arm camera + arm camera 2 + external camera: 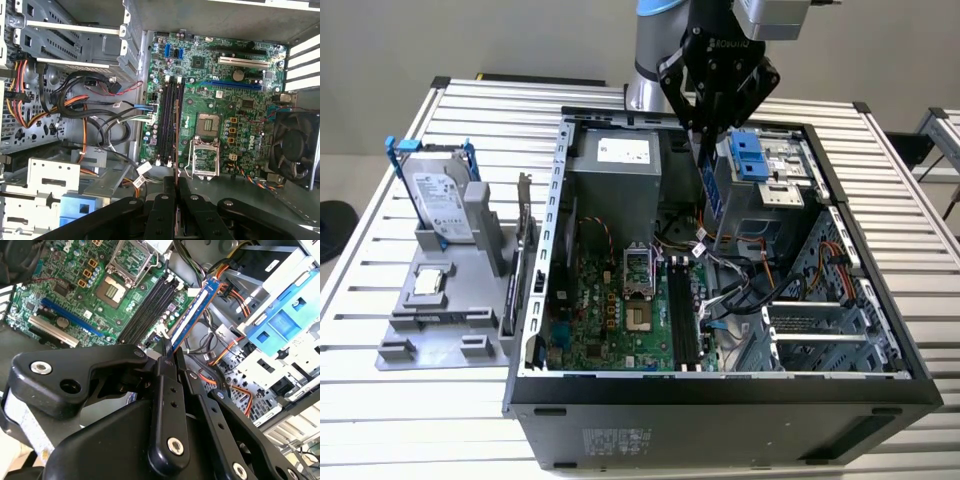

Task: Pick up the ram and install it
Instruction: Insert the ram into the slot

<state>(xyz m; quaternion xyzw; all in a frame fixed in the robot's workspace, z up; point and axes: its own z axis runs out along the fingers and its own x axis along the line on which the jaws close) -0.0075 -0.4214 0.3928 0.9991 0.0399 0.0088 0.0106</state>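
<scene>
Pincer carrying the ram over the open computer case

The pincer [708,125] is clamped on the upright ram [192,316], above the case [720,400] interior at the motherboard's [610,310] two o'clock, clear of the black memory slots [168,120]. Labels are unreadable.

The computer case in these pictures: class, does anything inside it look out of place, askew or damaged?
Nothing looks damaged. The one thing out of place is the ram: it is not seated in the motherboard's black memory slots, which stand empty, but hangs above them, clamped on edge in the gripper. The processor socket also stands open.
</scene>
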